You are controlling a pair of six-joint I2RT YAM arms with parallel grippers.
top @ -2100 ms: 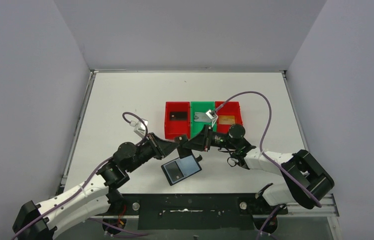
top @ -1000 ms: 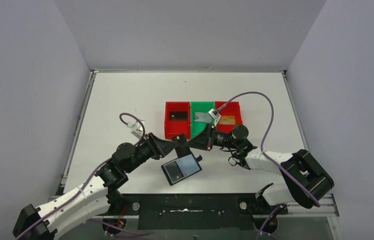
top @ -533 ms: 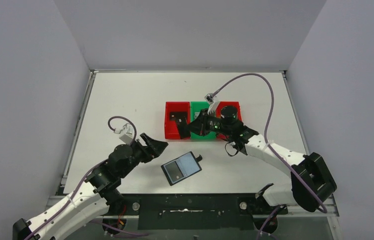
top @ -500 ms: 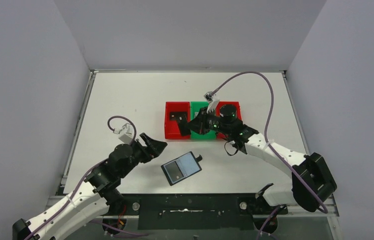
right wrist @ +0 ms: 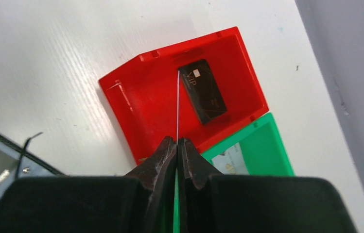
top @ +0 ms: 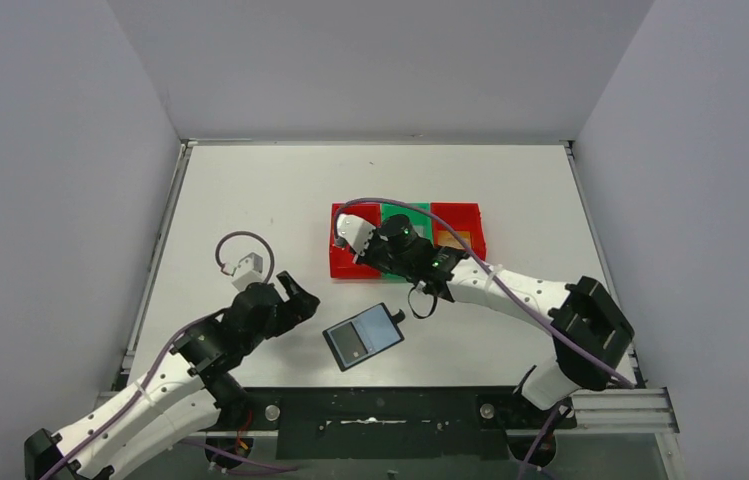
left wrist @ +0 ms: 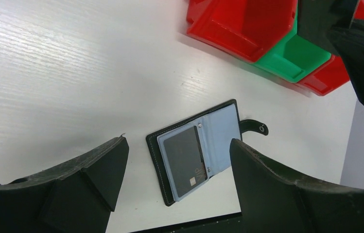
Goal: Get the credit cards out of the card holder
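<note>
Your right hand pinches thin white-edged card over red plastic bin; release it next (left hand spread).

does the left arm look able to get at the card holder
Probably yes. The left gripper is open just short of the card holder, which lies open on bare table with nothing between. The right gripper is off over the red bin, pinching a card.

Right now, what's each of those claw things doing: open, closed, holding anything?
Left gripper: open, holding nothing.
Right gripper: closed on a card, seen edge-on.
</note>
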